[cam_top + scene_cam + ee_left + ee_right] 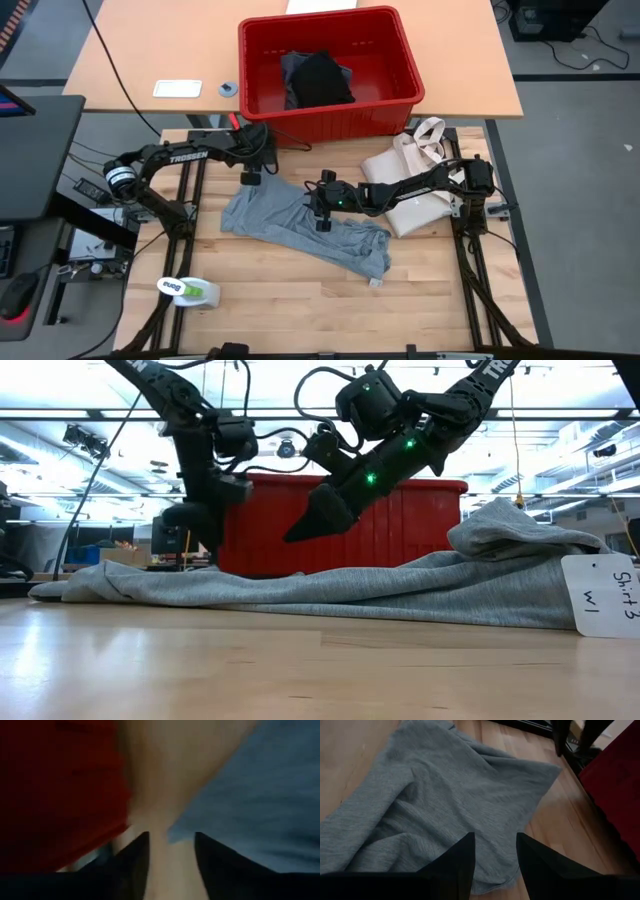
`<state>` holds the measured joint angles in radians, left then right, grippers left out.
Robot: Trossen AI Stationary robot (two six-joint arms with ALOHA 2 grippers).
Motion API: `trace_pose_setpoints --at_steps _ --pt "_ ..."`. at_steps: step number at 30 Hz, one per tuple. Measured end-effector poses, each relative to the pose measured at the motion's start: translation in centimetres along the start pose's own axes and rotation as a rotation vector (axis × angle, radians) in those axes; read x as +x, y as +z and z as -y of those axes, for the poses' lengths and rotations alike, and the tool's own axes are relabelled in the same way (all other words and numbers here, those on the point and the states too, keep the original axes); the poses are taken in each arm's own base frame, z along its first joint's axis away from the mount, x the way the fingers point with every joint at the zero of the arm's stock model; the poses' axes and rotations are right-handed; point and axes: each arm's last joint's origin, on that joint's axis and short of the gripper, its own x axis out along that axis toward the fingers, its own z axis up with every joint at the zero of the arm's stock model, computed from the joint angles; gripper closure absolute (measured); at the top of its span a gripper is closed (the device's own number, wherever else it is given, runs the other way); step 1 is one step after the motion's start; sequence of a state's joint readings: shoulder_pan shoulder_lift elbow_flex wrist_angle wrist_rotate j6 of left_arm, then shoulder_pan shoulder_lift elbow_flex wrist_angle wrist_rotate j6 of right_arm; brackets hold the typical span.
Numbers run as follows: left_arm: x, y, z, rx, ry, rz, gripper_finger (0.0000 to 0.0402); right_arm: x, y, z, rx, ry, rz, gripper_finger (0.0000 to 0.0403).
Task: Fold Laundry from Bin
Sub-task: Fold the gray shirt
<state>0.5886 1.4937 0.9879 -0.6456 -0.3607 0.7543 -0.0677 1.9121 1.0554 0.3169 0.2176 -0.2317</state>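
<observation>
**Arm:** Right gripper (322, 207) first: it hangs over the middle of the light grey T-shirt (300, 225), fingers parted, pinching nothing. In my right wrist view the cloth lies under the two fingers (465, 860), not between them. My left gripper (250, 170) is at the shirt's far corner, just beside the red bin (325, 108); its fingers (137, 857) stand apart with bare wood showing between, so I judge it holds nothing either.

**Partner:** Where does the shirt lie?

**Arm:** Flat on the wooden table (300, 300), spread slantwise, bunched into a ridge at the end with the paper tag (602, 592). I would smooth that ridge before folding, taking an edge rather than the middle, both grippers pinching low so only one layer lifts.

**Partner:** Anything in the way?

**Arm:** A cream canvas tote bag (415, 185) lies under my right arm, close to the shirt's crumpled end; a wide sweep could drag it. Near the front edge sits a white Bona-labelled item (190, 291), well apart. Farther off, the bin still holds a black garment (320, 78), with something greyish beside it that I cannot identify.
</observation>
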Motion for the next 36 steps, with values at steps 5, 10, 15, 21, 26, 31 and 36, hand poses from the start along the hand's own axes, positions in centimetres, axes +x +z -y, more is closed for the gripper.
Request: trace_pose_setpoints --at_steps 5,10,15,21,26,31,36 --pt "-1.2 0.8 0.2 -0.077 0.079 -0.069 0.0177 -0.2 -0.5 0.0 -0.020 -0.035 -0.069 0.0251" --pt "-2.8 3.1 2.9 -0.131 -0.257 0.191 0.0183 -3.2 -0.1 0.0 -0.033 -0.191 -0.248 0.0251" --pt "-4.8 5.5 6.3 -0.089 -0.486 0.366 0.0210 -7.3 1.4 -1.1 0.101 -0.121 -0.283 0.0251" --pt "-7.7 7.5 11.1 0.016 -0.642 0.460 0.0230 -10.0 2.6 -5.3 0.213 0.195 -0.259 0.0251" --pt "-10.5 8.7 15.4 0.057 -0.638 0.524 0.0236 -13.1 1.6 -10.7 0.217 0.262 -0.380 0.0251" --pt "-13.0 9.1 18.8 0.047 -0.421 0.590 0.0241 -17.7 1.2 -15.2 0.243 0.114 -0.364 0.0251" --pt "-14.2 8.9 20.9 -0.026 -0.282 0.602 0.0242 -20.5 -1.0 -18.1 0.326 0.075 -0.360 0.0251"
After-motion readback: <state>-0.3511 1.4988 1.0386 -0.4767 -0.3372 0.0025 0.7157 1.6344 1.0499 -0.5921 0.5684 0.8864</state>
